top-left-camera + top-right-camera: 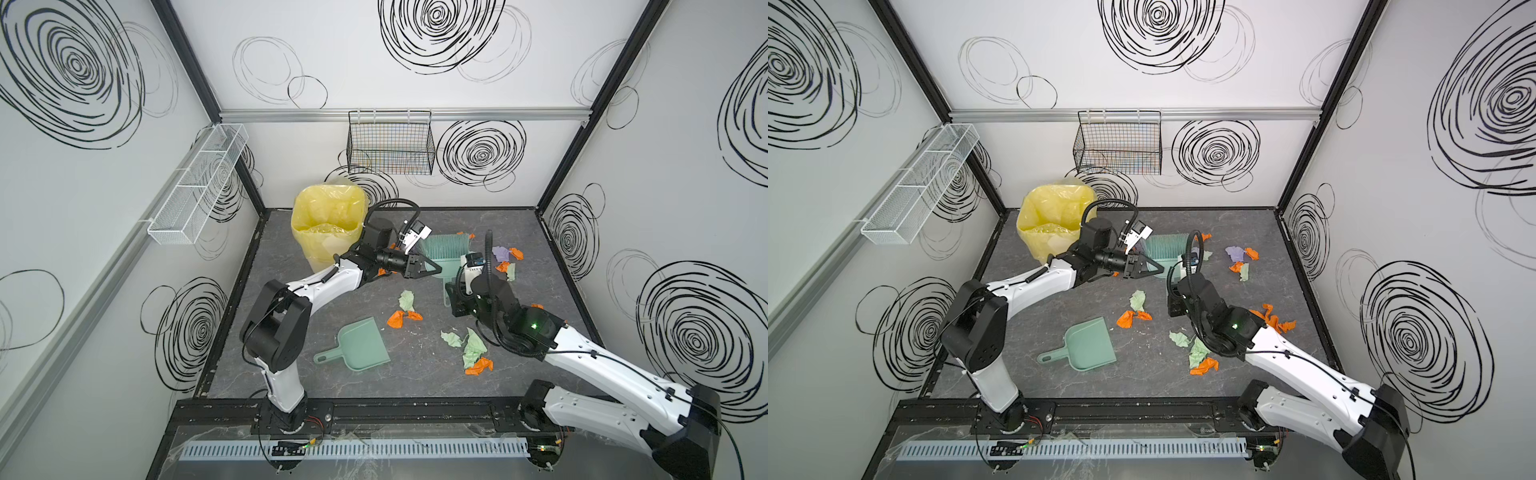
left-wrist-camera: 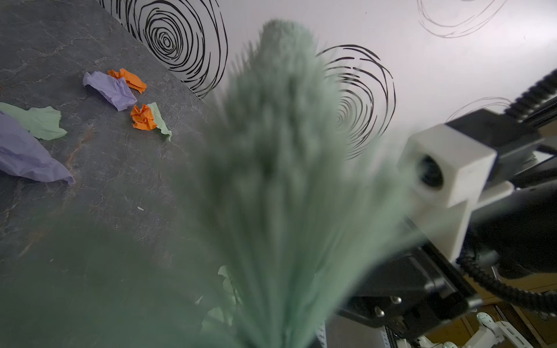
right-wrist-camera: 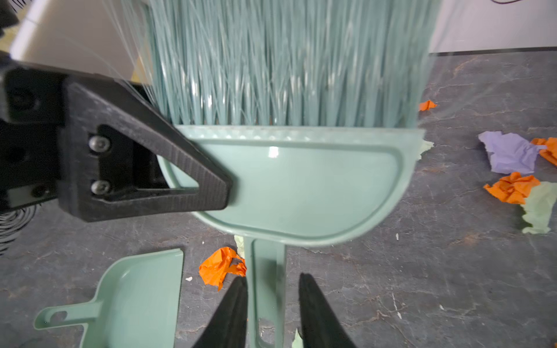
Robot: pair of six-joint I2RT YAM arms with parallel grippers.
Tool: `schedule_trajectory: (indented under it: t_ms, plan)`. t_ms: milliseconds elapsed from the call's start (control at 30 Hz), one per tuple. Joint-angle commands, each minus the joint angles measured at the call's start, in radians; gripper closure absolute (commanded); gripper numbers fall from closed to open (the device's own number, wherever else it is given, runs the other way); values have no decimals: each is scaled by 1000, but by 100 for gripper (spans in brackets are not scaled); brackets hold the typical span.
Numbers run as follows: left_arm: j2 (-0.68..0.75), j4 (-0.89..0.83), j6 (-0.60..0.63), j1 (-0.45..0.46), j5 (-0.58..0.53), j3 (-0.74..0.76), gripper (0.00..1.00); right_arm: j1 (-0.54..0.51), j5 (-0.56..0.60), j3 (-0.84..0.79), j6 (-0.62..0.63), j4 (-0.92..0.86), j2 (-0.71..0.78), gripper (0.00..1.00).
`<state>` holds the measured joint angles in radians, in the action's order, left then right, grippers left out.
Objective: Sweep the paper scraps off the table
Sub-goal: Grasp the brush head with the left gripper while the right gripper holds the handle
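Note:
A teal hand brush is held off the table near the back, bristles pointing toward the back wall. My left gripper is shut on the edge of the brush's head, and one black finger lies across it. My right gripper is open around the brush handle, with a gap on one side. Blurred bristles hide the left jaws in the left wrist view. Orange, green and lilac paper scraps lie scattered on the table.
A teal dustpan lies flat at the front middle. A bin with a yellow liner stands at the back left, behind my left arm. A black wire basket and a white one hang on the walls.

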<state>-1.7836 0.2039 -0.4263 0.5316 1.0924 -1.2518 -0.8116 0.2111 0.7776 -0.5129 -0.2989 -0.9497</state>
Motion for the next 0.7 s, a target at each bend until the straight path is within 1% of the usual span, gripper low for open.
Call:
schedule_trajectory:
  t_ms: [0,33,100,133,200,267,333,367,400,433,500,567,633,667]
  plan:
    - [21,59,5,-21,30,1,94,-3,8,-85,-67,104,134,61]
    - [24,85,-22,-29,41,8,95,0,-24,-135,-65,164,197,59]
    - [33,191,-113,-47,68,32,96,11,-110,-237,-55,301,325,55]
    - [37,277,-182,-58,80,51,100,19,-152,-300,-55,377,398,53]
    - [37,511,-370,-83,99,88,100,37,-202,-409,-68,516,521,47]
    - [25,843,-653,-113,95,131,100,64,-229,-504,-90,644,625,42]
    - [-6,1115,-888,-134,80,146,100,105,-264,-562,-117,760,672,40]
    - [-18,1217,-975,-142,68,149,100,132,-289,-584,-140,818,674,40]
    - [-22,1264,-1024,-147,52,154,100,160,-317,-603,-165,879,667,40]
    - [-17,1277,-1043,-148,34,164,100,196,-354,-621,-204,955,642,40]
    - [16,1203,-992,-149,3,188,100,260,-421,-647,-292,1114,566,40]
    - [73,1048,-863,-142,-35,215,100,304,-472,-663,-375,1277,459,40]
    - [125,886,-732,-131,-79,236,100,314,-495,-652,-410,1383,367,40]
    - [148,819,-682,-126,-111,245,100,313,-504,-635,-415,1408,325,40]
